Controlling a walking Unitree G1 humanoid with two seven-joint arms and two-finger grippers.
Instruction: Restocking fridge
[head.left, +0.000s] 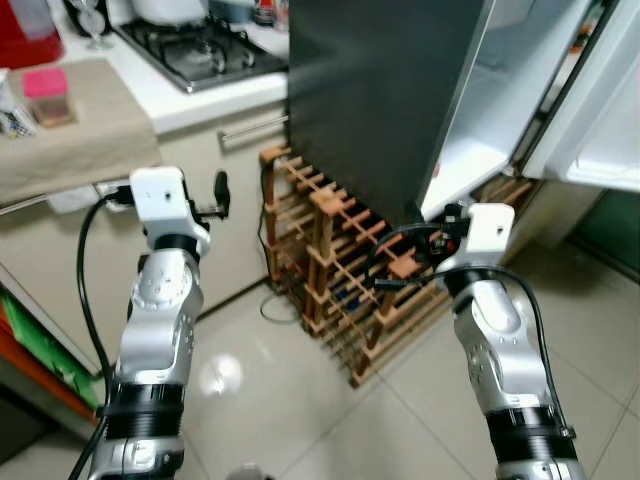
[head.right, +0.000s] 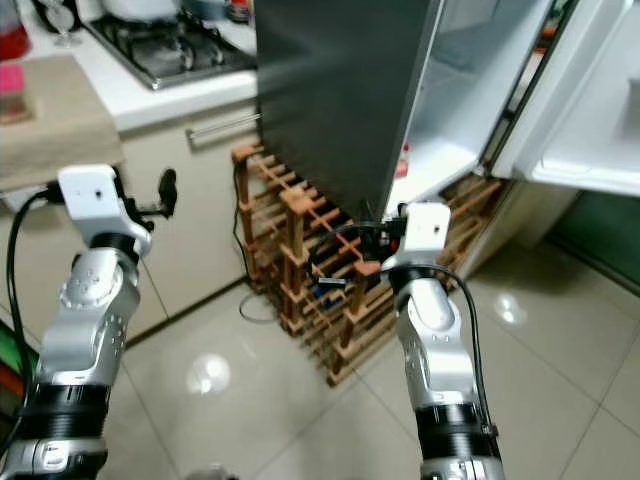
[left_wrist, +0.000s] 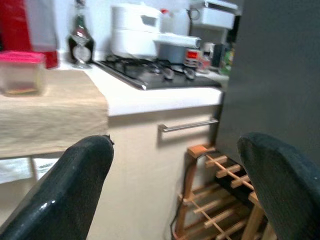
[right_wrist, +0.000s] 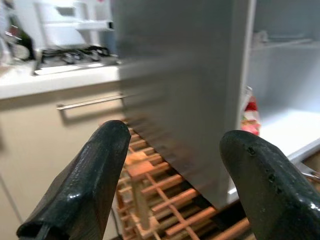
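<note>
Both tools — left (left_wrist: 170, 185), right (right_wrist: 175, 180) — gape empty, the open fridge (head.left: 520, 90) just ahead.

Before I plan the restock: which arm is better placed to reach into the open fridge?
Probably the right. The right gripper is open and points at the open fridge beside the wooden rack. The left gripper, also open, faces the cabinet under the stove.

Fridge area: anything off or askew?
Nothing spilled or damaged. The fridge door hangs open, as restocking needs. A wooden wine rack stands tight against the fridge's dark side. Both tools, left and right, are open and empty.
</note>
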